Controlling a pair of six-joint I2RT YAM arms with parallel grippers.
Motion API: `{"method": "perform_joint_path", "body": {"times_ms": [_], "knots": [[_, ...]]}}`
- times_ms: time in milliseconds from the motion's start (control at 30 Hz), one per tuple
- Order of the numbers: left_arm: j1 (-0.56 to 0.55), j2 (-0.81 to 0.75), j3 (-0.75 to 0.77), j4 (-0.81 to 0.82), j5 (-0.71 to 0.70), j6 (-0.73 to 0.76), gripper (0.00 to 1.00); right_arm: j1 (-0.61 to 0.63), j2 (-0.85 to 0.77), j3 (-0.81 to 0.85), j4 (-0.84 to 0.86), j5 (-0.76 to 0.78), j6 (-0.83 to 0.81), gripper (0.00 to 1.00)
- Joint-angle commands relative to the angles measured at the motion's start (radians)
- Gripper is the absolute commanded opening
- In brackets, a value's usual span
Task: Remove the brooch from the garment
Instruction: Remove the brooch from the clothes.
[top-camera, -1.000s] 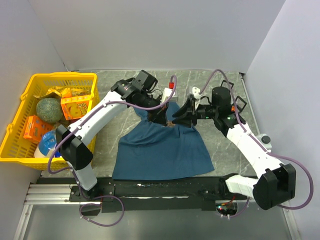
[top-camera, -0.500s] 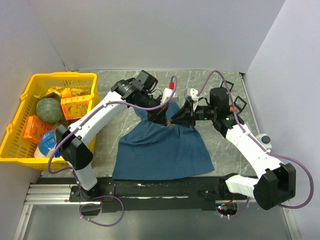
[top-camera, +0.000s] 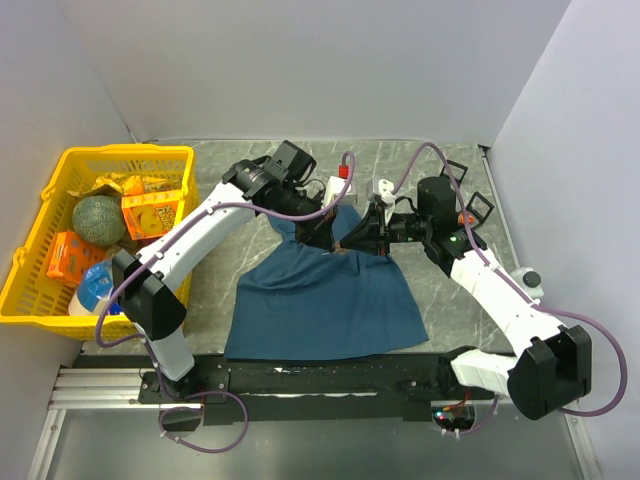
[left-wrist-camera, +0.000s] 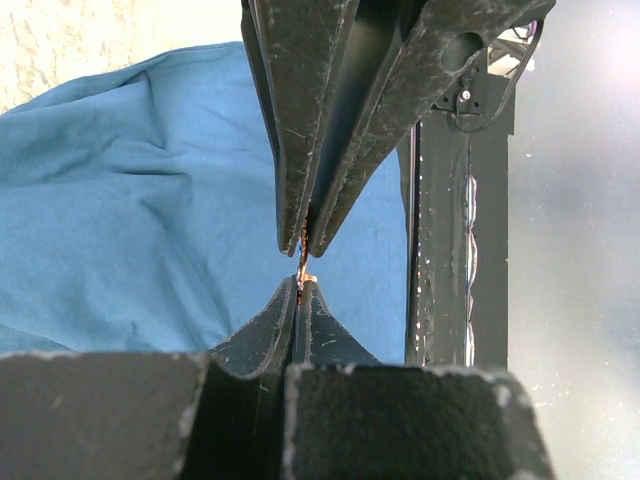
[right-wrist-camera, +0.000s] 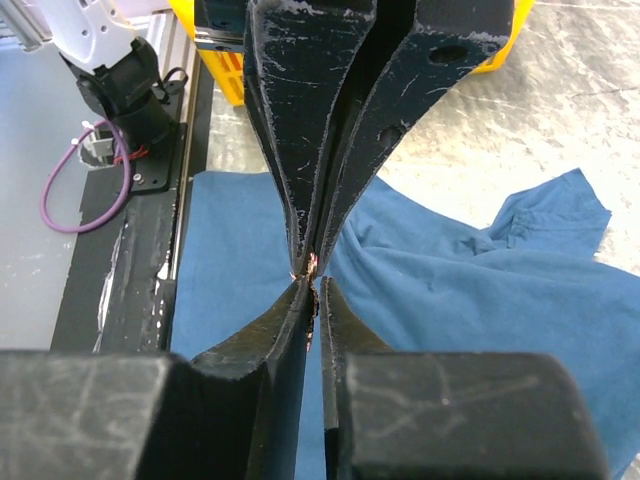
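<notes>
The dark teal T-shirt (top-camera: 320, 300) lies spread on the table's middle, with its upper part bunched under the grippers. The brooch (top-camera: 340, 247) is a tiny coppery piece above the shirt, also visible in the left wrist view (left-wrist-camera: 303, 272) and the right wrist view (right-wrist-camera: 312, 266). My left gripper (top-camera: 331, 240) reaches in from the left and is shut on the brooch (left-wrist-camera: 300, 287). My right gripper (top-camera: 349, 243) meets it tip to tip from the right. Its jaws (right-wrist-camera: 312, 288) are closed to a narrow slit with the brooch in it.
A yellow basket (top-camera: 130, 152) at the far left holds a melon, snack boxes and a bottle. A white block with a red top (top-camera: 338, 183) and a small white piece are parts of the arms' wrists, just behind the grippers. A black rail (top-camera: 330, 378) runs along the near edge.
My right gripper has moved slightly left, closing up against the left gripper's tips. The left arm and the shirt have stayed in place.
</notes>
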Motion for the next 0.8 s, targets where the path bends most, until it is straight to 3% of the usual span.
{"method": "perform_joint_path", "body": {"times_ms": [0, 133, 267, 467, 767], "knots": [[-0.010, -0.011, -0.001, 0.016, 0.031, -0.001, 0.01, 0.007, 0.002, 0.001, 0.043, -0.018, 0.012, 0.13], [-0.010, -0.006, -0.001, 0.014, 0.033, 0.000, 0.01, 0.006, 0.004, 0.001, 0.067, -0.037, 0.037, 0.12], [-0.010, -0.002, -0.003, 0.014, 0.034, -0.003, 0.01, 0.007, 0.001, -0.010, 0.095, -0.042, 0.077, 0.18], [-0.012, 0.000, 0.000, 0.016, 0.039, -0.003, 0.01, 0.007, 0.002, -0.007, 0.084, -0.054, 0.065, 0.11], [-0.012, -0.003, 0.003, 0.017, 0.037, -0.001, 0.01, 0.006, 0.011, 0.004, 0.017, -0.050, 0.011, 0.14]]}}
